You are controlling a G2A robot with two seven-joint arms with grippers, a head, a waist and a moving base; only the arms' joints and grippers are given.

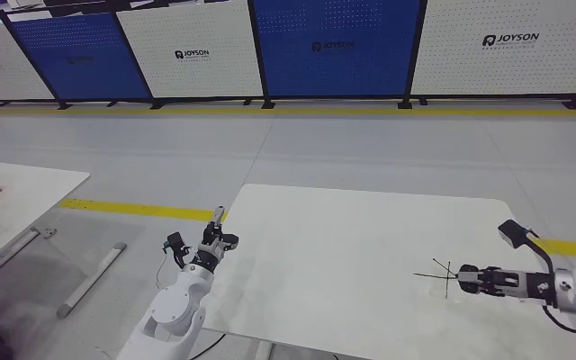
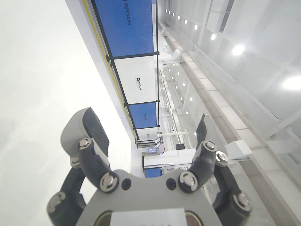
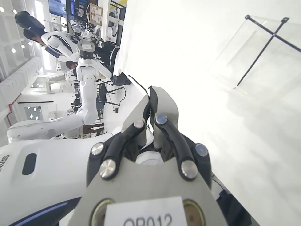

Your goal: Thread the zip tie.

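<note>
The right gripper is pinched shut on a thin black plastic zip tie jutting from its tips, near the right edge of the white table, beside two more black zip ties crossed on a clear flat plate; the left gripper is spread wide and empty at the table's left edge

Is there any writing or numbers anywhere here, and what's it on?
Wall panels: one logo word on each, a brand name, left unquoted.
White label behind the right gripper: characters partly cut off at the picture's edge.
White label behind the left gripper: nothing legible.
Zip ties: no print to be seen.
</note>
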